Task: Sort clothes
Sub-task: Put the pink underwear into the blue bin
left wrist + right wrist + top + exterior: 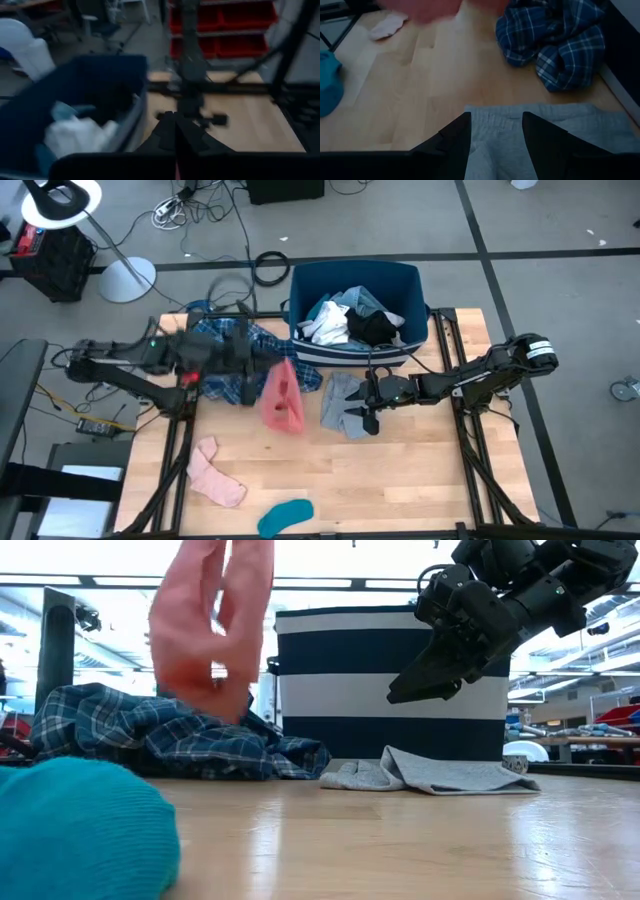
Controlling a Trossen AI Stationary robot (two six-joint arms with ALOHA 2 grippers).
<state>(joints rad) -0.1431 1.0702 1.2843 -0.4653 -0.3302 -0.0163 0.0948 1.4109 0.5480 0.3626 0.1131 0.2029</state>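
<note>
The high view was evenly lit. In the low view, glare was cast by bright windows behind the striped bin (400, 680); the pink garment (205, 625) was motion-blurred. Both wrist views were rendered dim and softened.

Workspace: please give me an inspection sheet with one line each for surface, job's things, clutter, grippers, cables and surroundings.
Surface: wooden table, bare toward its near right.
Job's things: plaid shirt heaped by the bin; grey garment flat on the table; coral-pink garment hanging in the air; pale pink piece and teal sock near the front edge; white and black pieces in the blue bin.
Clutter: nothing seen.
Grippers: left gripper shut on the coral-pink garment; right gripper open, just above the grey garment.
Cables: coiled cables on the floor behind the table.
Surroundings: ring lamp and red storage bins.
</note>
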